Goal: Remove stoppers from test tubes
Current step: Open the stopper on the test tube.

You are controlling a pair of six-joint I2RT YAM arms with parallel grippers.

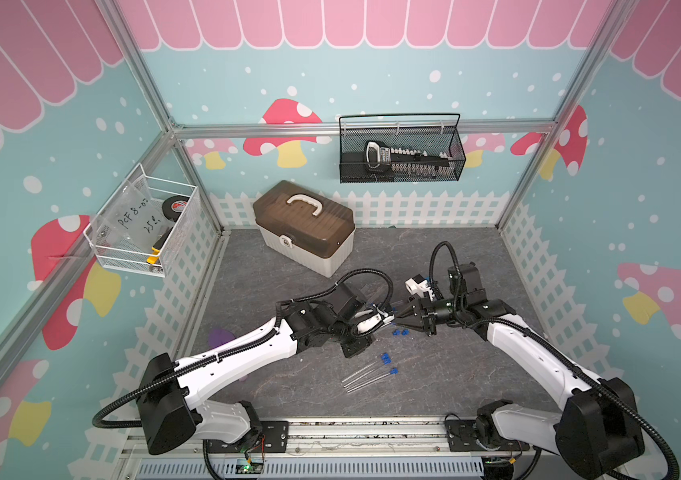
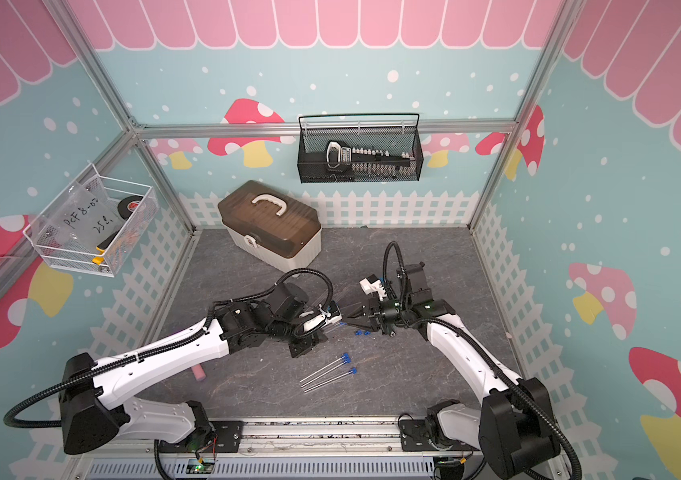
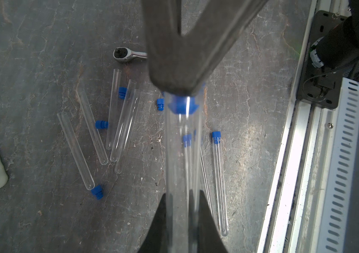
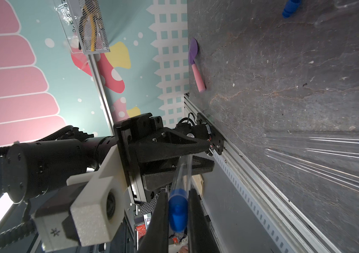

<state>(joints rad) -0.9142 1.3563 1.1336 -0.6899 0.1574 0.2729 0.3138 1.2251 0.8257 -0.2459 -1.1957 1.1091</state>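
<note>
The left gripper (image 3: 182,203) clamps the long thin clear test tube (image 3: 177,164). The right gripper (image 4: 177,197) clamps its bright-blue plug-shaped stopper (image 4: 176,215) (seated in the mouth), so I judge the pull must follow the tube's axis, away from the left gripper.

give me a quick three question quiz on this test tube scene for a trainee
1. True or false: the right claw is open and empty.
2. What does the left claw grip? A) a loose stopper B) a clear test tube C) a ratchet wrench
3. Short answer: do any tubes lying on the table still carry a stopper?

Key:
1. False; it is shut on a blue stopper.
2. B
3. Yes, for example this stoppered tube.
</note>
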